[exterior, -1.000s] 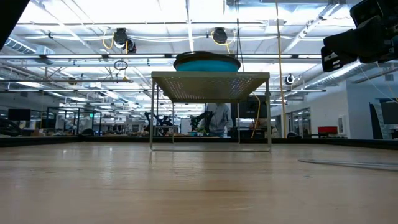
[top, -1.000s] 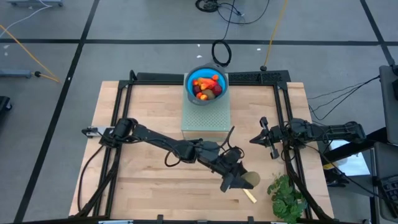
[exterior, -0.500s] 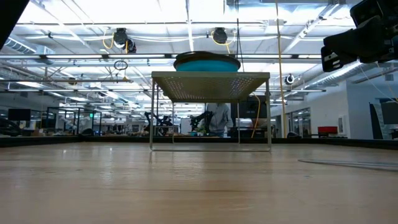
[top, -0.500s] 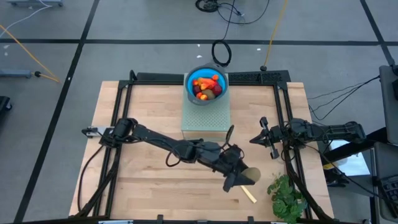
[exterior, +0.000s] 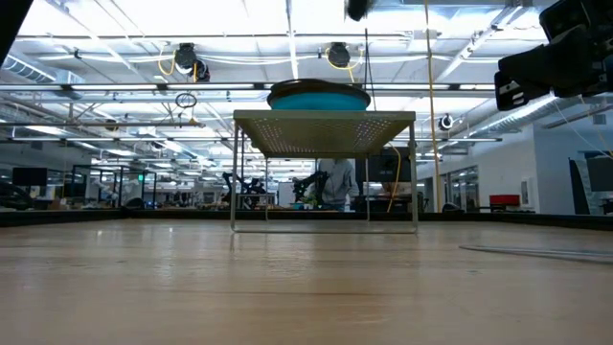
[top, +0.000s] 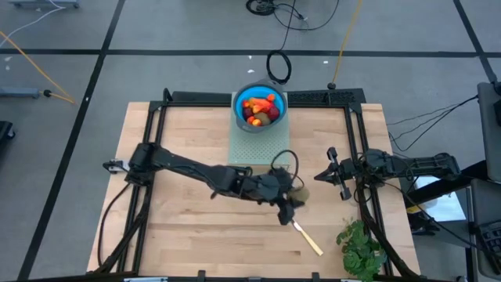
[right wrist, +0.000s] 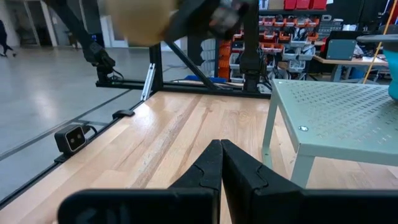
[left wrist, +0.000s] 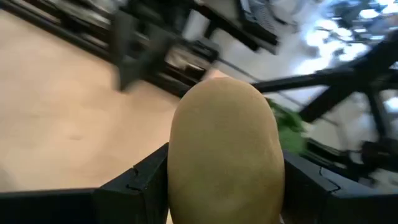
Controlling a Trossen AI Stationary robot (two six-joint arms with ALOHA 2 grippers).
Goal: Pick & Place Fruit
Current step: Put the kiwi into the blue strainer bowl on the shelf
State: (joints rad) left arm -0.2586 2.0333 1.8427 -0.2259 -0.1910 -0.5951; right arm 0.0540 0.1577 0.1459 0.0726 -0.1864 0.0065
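Note:
A tan-brown, kiwi-like oval fruit (left wrist: 224,143) sits between the fingers of my left gripper (top: 296,197), above the table's right middle, in front of the stand; the right wrist view shows the same fruit (right wrist: 137,22) held high over the wood. A blue bowl (top: 238,108) with several red, orange and brown fruit pieces stands on a pale green perforated stand (top: 258,149) at the far middle. My right gripper (top: 319,175) waits shut at the right, level, with nothing in it. My left gripper pinches the kiwi-like fruit by its two long sides (left wrist: 177,168) between its two fingers (left wrist: 146,180). The fingers come from the table's left, slanting a little downward. The fruit fills the gap, stands out past the fingertips and is lifted clear of the table.
A long cream knife (top: 307,237) lies on the wood near the front right. A green leafy bunch (top: 360,247) lies at the front right corner. A black frame (top: 352,117) borders the table. Bare wood lies left of the stand.
My left gripper has carried the kiwi-like fruit a little down and toward the table's far edge, away from the knife and nearer the stand. It has tipped up from pointing steeply down to a gentler downward slant. The fruit stays between the fingers.

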